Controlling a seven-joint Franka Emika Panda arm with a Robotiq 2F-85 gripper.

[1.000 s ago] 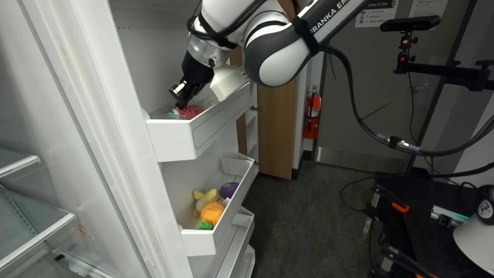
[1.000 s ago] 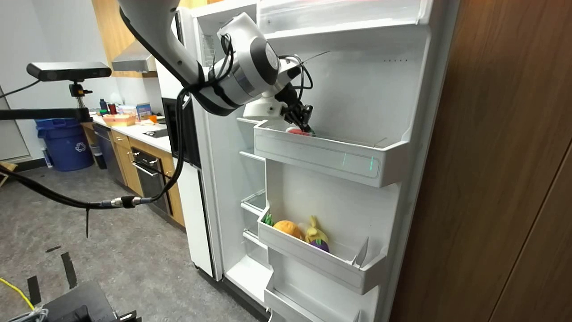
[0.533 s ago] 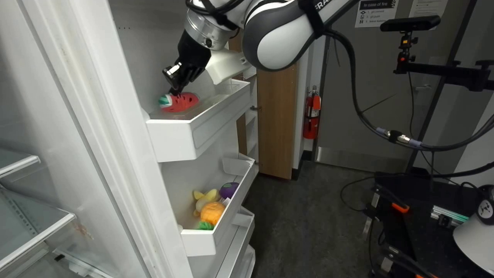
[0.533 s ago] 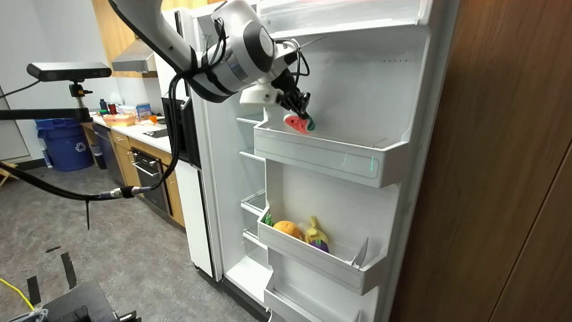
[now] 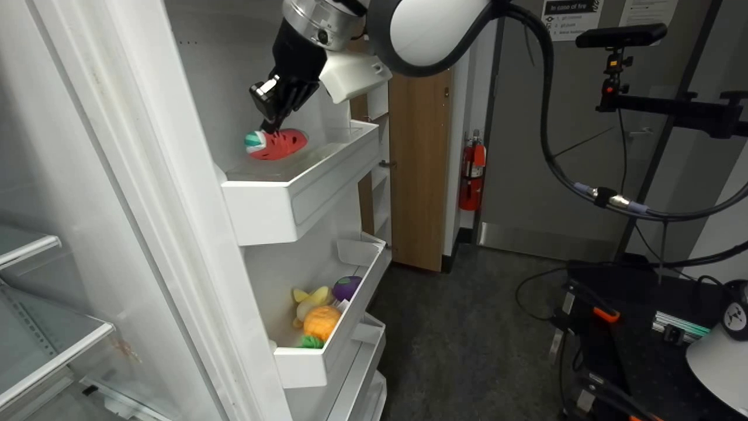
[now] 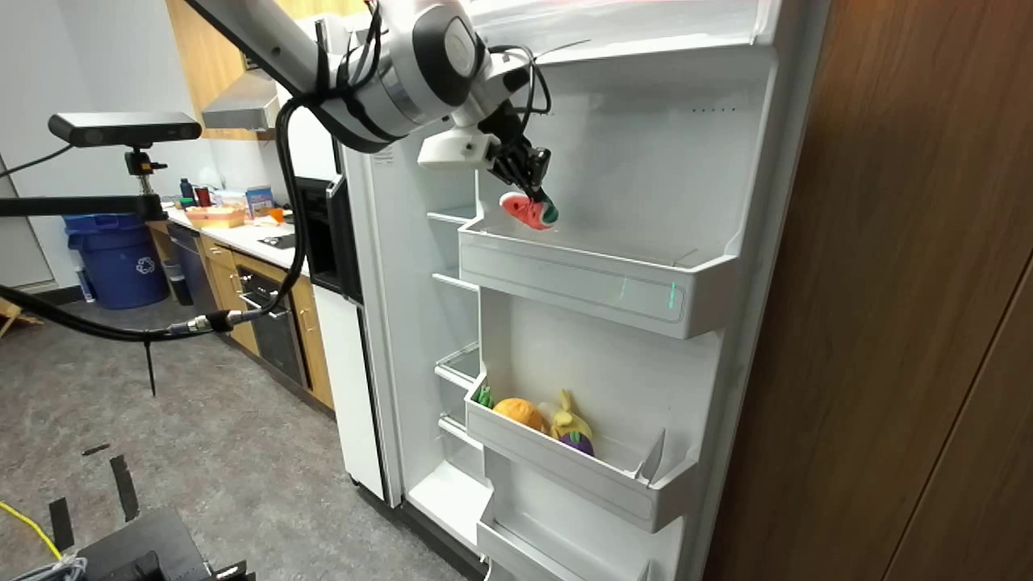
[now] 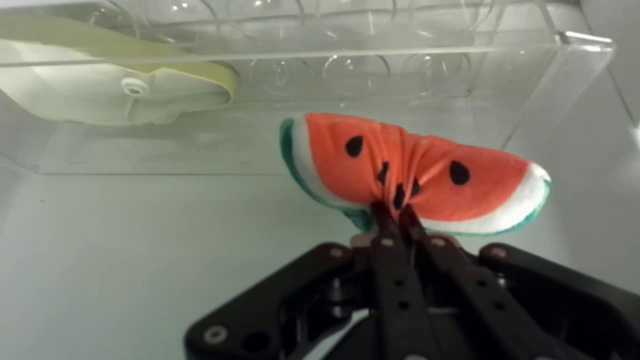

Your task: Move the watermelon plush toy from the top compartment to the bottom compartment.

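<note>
The watermelon plush toy, red with a white and green rim, hangs in my gripper, pinched and creased between the fingertips in the wrist view. It shows in both exterior views, held just above the top compartment, apart from it. My gripper is shut on its green-rim side and points down. The bottom compartment sits lower on the same door and holds several other toys. The part of the plush between the fingers is hidden.
In the bottom compartment are an orange plush, a yellow plush and a purple toy. A clear tray with round hollows shows in the wrist view. The fridge shelves stand beside the door.
The gripper has lifted the watermelon plush up out of the top compartment. In the last half second, it has risen further and shifted slightly toward the front of the door.
</note>
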